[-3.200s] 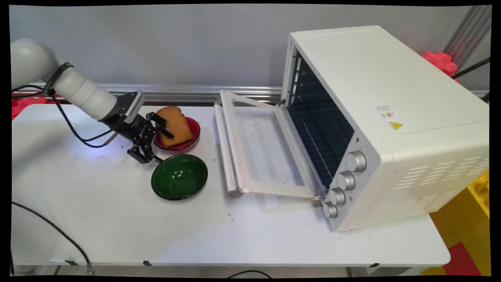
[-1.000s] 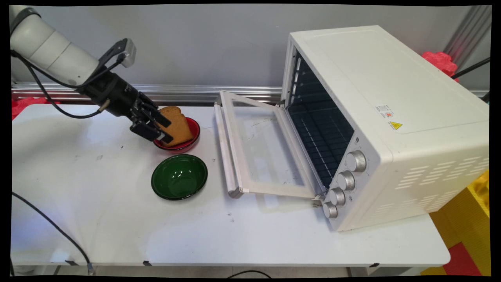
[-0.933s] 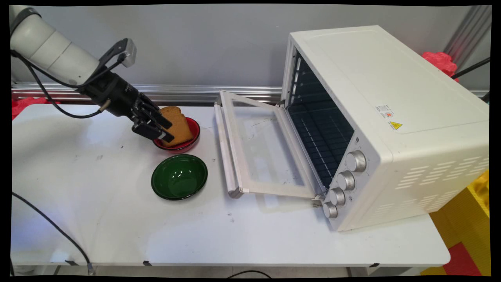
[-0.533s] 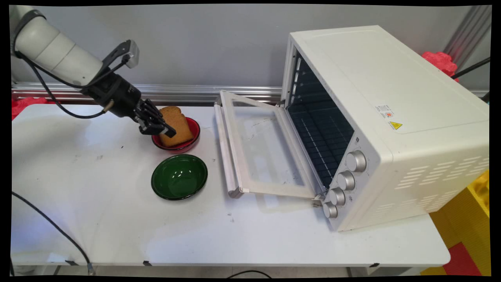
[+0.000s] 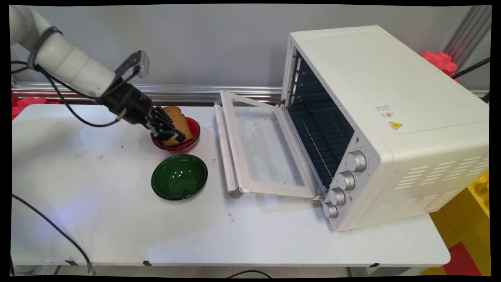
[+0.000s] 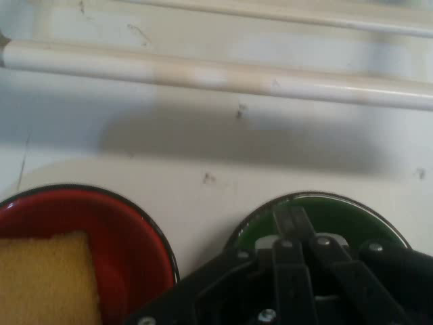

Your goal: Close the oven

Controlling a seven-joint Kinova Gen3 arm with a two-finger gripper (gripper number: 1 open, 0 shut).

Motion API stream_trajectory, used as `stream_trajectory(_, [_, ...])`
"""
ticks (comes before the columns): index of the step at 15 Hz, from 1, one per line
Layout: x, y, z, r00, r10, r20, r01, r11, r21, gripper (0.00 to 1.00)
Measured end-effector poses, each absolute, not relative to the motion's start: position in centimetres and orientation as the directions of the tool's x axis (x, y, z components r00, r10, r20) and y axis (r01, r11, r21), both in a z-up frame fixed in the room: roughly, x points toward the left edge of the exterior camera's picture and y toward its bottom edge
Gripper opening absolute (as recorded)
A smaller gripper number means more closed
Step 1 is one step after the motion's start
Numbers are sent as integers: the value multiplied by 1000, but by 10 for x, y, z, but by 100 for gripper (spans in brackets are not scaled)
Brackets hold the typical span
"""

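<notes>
A slice of brown toast [image 5: 181, 121] leans in a red bowl [image 5: 191, 137] near the back of the white table [image 5: 98, 219]. My gripper [image 5: 177, 137] hangs tilted over the bowl's left side, in front of the toast's left part, its fingers shut with nothing between them. Whether it touches the toast I cannot tell. In the hand view the shut fingertips [image 6: 287, 211] lie over the green bowl [image 6: 352, 213], with the red bowl [image 6: 128, 230] and toast [image 6: 40, 277] at lower left. The empty green bowl [image 5: 179, 176] stands just in front of the red one.
A white toaster oven [image 5: 387, 125] stands at the right, its glass door [image 5: 266, 145] folded down flat towards the bowls, showing a dark rack inside. The door's handle bar [image 6: 203, 71] crosses the hand view's top. Black cables hang from the arm at the left.
The gripper, open and low left of the bowls 3.2 s ago, has lifted, turned and shut. Over the last second it slid right and slightly down over the red bowl.
</notes>
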State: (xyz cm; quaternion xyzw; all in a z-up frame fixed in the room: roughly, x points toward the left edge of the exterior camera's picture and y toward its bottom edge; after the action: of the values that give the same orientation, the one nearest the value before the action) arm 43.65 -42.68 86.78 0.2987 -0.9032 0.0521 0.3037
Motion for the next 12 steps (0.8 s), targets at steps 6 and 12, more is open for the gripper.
stream_trajectory(6, [420,-442,829,-626,-482,612,-552,829,89,0])
stream_trajectory(12, [407,-452,803,-628,-456,631,-526,846,88,0])
